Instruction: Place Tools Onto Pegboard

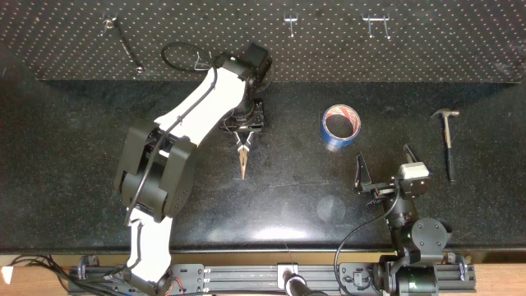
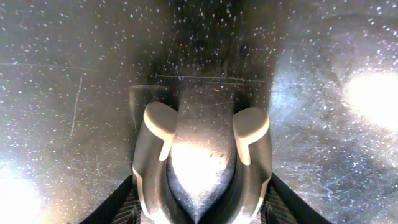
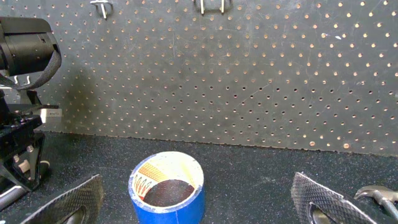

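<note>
A dark desk (image 1: 74,123) runs below a black pegboard (image 1: 329,57). The left arm reaches up the middle, and its hand (image 1: 244,129) is clenched on the pale handles of the pliers (image 1: 244,156) — a dark finger presses against each handle's outer side. The pliers' nose points toward the arm bases. It is unclear whether the pliers rest on the desk or are raised off it.

A blue tape roll (image 1: 338,144) lies to the right, near the pegboard. A hammer (image 1: 449,144) lies farther right, head toward the board. The right hand (image 1: 385,167) sits low near its base, fingers released and spread wide, facing the tape.

On the pegboard, a wrench (image 1: 127,45) hangs at the left, and bare hooks (image 1: 376,26) stand at the right.
</note>
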Motion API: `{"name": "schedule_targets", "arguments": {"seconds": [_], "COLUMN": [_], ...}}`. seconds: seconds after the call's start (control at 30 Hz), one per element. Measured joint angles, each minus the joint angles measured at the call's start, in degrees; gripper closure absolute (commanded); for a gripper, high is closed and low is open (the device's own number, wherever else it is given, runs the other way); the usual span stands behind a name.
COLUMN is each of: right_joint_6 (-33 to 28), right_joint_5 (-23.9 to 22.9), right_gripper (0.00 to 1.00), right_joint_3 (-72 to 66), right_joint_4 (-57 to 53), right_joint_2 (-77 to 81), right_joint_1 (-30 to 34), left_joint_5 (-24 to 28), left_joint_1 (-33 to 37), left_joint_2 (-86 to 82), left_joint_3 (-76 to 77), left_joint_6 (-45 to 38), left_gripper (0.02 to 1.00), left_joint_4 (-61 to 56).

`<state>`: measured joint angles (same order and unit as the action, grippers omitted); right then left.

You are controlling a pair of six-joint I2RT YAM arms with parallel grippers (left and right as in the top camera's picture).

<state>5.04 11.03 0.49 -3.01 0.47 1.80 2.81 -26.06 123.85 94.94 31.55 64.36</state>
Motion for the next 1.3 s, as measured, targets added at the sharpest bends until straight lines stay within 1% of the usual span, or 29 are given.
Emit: {"name": "schedule_targets", "arguments": {"seconds": [0.07,0.13,0.23,0.3,0.37,0.4,0.43,0.47,0.5,0.53,0.6,0.63,0.67,0.73,0.87,1.03,1.3], "right_joint_6": [0.0,0.0,0.0,0.0,0.0,0.0,0.0,0.0,0.0,0.0,0.0,0.0,0.0,0.0,0.0,0.0,0.0], "right_joint_5": [-0.02,0.0,-0.02,0.0,-0.02,0.0,-0.02,0.0,-0.02,-0.02,-0.02,0.0,0.0,0.0,-0.02,-0.02,-0.02], "right_gripper": [0.009,0.009,0.009,0.007,0.009,0.009,0.009,0.009,0.009,0.009,0.009,0.009,0.009,0.009,0.009,0.009,0.009], "right_joint_3": [0.0,0.0,0.0,0.0,0.0,0.0,0.0,0.0,0.0,0.0,0.0,0.0,0.0,0.0,0.0,0.0,0.0], "right_joint_4": [0.0,0.0,0.0,0.0,0.0,0.0,0.0,0.0,0.0,0.0,0.02,0.0,0.0,0.0,0.0,0.0,0.0], "right_joint_2": [0.0,0.0,0.0,-0.02,0.0,0.0,0.0,0.0,0.0,-0.02,0.0,0.0,0.0,0.0,0.0,0.0,0.0], "right_joint_1": [0.0,0.0,0.0,0.0,0.0,0.0,0.0,0.0,0.0,0.0,0.0,0.0,0.0,0.0,0.0,0.0,0.0], "left_joint_5": [-0.24,-2.91,-12.0,-18.1,-22.91,-24.85,-27.74,-30.42,-33.07,-34.29,-34.6,-34.05,-33.7,-33.07,-32.74,-32.35,-32.33], "left_joint_1": [-0.02,-0.66,-4.42,-8.68,-11.54,-11.61,-11.23,-10.45,-9.01,-7.69,-4.11,-2.43,-1.27,0.52,3.28,3.69,4.28], "left_joint_2": [-0.46,-2.54,-14.62,-24.33,-30.01,-30.97,-31.85,-33.2,-35.87,-37.99,-43.08,-44.63,-45.13,-45.2,-42.25,-36.72,-32.48], "left_joint_3": [-0.33,-1.25,-1.77,-1.73,-1.68,-1.68,-1.92,-3.04,-5.9,-9.14,-18.01,-21.64,-23.96,-26.99,-28.41,-28.85,-28.85], "left_joint_6": [0.0,0.0,-0.02,0.13,0.24,0.24,0.26,0.28,0.2,-0.35,-5.38,-9.55,-12.13,-15.3,-17.62,-19.98,-20.87], "left_gripper": [0.991,0.987,0.991,0.989,0.987,0.989,0.989,0.989,0.989,0.991,0.989,0.989,0.989,0.989,0.989,0.989,0.989], "left_joint_4": [-0.17,0.31,2.45,3.65,3.96,3.89,2.67,-1.57,-8.52,-15.87,-35.78,-44.39,-49.37,-55.06,-62.58,-70.6,-71.17]}}
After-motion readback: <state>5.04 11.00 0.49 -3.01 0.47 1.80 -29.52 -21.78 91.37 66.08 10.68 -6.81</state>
